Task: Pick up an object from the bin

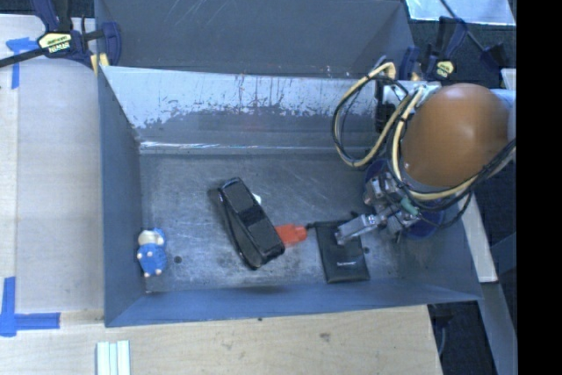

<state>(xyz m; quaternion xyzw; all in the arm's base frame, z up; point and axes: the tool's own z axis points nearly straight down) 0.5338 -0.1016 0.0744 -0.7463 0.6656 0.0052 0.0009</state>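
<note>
Pincer (353,231) hangs right above the flat black block (344,264). Honestly can't tell if it's apart or together. I'd centre on the block's short sides and drop straight down, steering clear of the orange bit (291,234) just beside it.

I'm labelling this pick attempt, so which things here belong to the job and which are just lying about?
In the job:
- the gripper, low at the right of the bin
- the flat black block just beneath it, the nearest thing to it

Lying about:
- the long black stapler-like thing mid-bin
- the small orange piece beside it
- the blue-and-white figure at the left
</note>
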